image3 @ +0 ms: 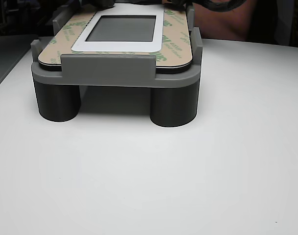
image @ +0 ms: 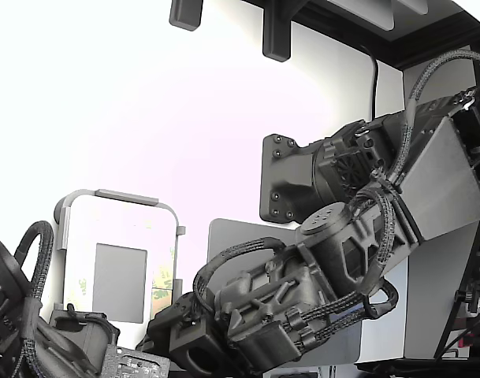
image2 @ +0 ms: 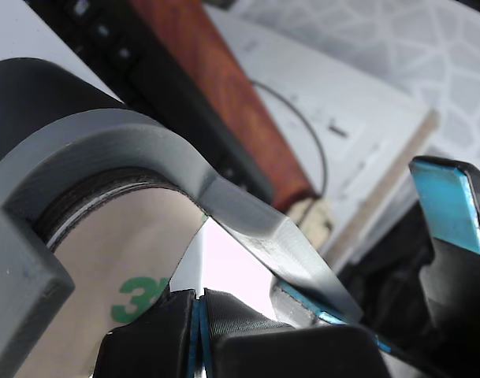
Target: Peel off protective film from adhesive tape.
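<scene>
The gripper (image2: 199,331) pinches the protective film (image2: 121,268) at the grey fixture's (image3: 109,71) corner, low in the wrist view.

White tabletop (image3: 188,186) fills lower frame of the other view, evenly lit. Exterior view: overexposed white glare upper left, dark brackets (image: 276,31) along top. Wrist view: reddish-brown wood strip (image2: 224,94) upper centre, blurred.

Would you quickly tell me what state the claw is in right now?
Claw: shut, its blue-padded tips pressed together at the edge of the protective film; whether film is pinched between them cannot be told.
</scene>
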### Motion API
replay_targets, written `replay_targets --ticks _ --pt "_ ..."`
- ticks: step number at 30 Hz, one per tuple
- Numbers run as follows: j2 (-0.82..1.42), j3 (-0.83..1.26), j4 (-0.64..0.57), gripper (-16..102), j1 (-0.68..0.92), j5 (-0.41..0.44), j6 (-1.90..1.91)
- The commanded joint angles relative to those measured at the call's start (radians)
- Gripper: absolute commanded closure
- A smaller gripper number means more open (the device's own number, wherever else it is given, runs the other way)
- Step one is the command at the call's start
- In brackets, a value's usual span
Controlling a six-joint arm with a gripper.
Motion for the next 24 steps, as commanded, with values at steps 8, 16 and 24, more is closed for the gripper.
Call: replay_targets --ticks 8,16,24 --pt "0.008 -0.040 -0.003 96 -0.002 -0.009 -0.002" --pt "0.011 -0.038 0.000 96 0.005 -0.002 0.006" --pt "0.015 -0.049 0.015 96 0.009 0.008 0.006"
